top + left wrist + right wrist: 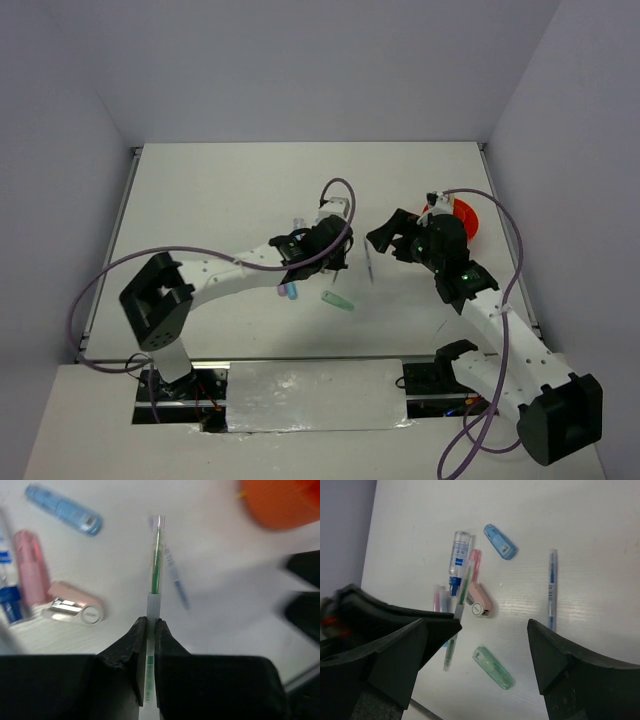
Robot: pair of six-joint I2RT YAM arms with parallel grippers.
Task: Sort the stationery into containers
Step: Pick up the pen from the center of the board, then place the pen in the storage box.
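My left gripper [151,626] is shut on a thin clear pen with a green refill [156,555] and holds it above the table; it sits mid-table in the top view [338,248]. The held pen also shows in the right wrist view [463,586]. My right gripper [494,626] is open and empty, hovering near a thin blue pen, just right of the left gripper [388,237]. The orange cup [464,216] stands behind the right gripper and shows blurred in the left wrist view [282,502].
On the table lie a thin blue pen [551,587], a blue marker [500,541], a pink marker [30,565], a pink eraser-like block [480,602] and a clear blue-tipped tube [459,552]. The green marker [338,300] lies nearest the arms. Walls enclose three sides.
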